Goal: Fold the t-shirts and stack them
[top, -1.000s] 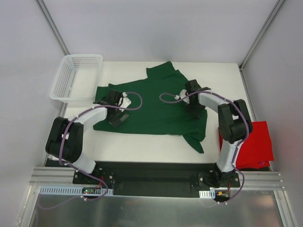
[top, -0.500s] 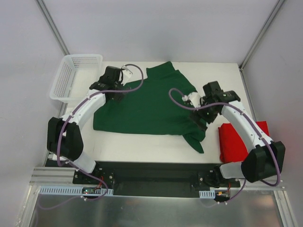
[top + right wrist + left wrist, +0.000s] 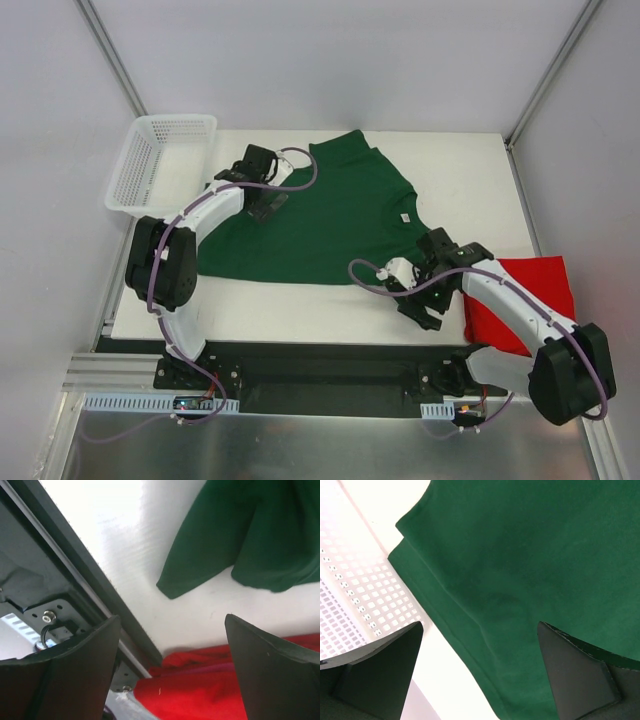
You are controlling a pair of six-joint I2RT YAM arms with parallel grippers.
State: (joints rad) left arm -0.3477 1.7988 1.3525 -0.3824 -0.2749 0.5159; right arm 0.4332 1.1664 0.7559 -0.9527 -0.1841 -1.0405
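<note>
The dark green t-shirt (image 3: 320, 215) lies spread flat across the middle of the table. My left gripper (image 3: 266, 203) hovers open and empty over its far left part, next to the shirt's edge (image 3: 440, 595); the left wrist view shows the green cloth (image 3: 530, 570) between the open fingers. The red t-shirt (image 3: 535, 300) lies crumpled at the near right edge of the table. My right gripper (image 3: 420, 305) is open and empty above bare table between the green shirt's near sleeve (image 3: 192, 565) and the red shirt (image 3: 225, 690).
A white mesh basket (image 3: 160, 160) stands at the far left corner, close to my left gripper; its wall shows in the left wrist view (image 3: 350, 590). The black base rail (image 3: 90, 590) runs along the table's near edge beside my right gripper.
My left gripper has swung from the shirt's near left part up to its far left edge. My right gripper has come off the shirt's right side toward the near edge beside the red shirt.
</note>
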